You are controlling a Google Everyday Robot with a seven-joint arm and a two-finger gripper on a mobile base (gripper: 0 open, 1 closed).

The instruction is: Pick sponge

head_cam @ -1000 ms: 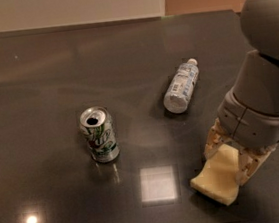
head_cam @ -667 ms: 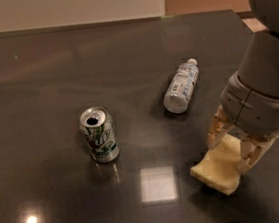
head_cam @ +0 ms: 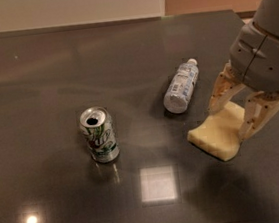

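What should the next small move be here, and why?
Probably a short straight lift. The gripper, at the table's right side, looks shut on the sponge, whose free end hangs low over the table; the bottle lies close beside it, so sideways travel risks a bump.

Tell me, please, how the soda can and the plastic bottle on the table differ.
The soda can stands upright; the plastic bottle lies on its side. The can is opaque, green and white, its top opened; the bottle is clear and capped. The can sits far from the gripper, which is at the sponge; the bottle lies close by. Both rest on the table.
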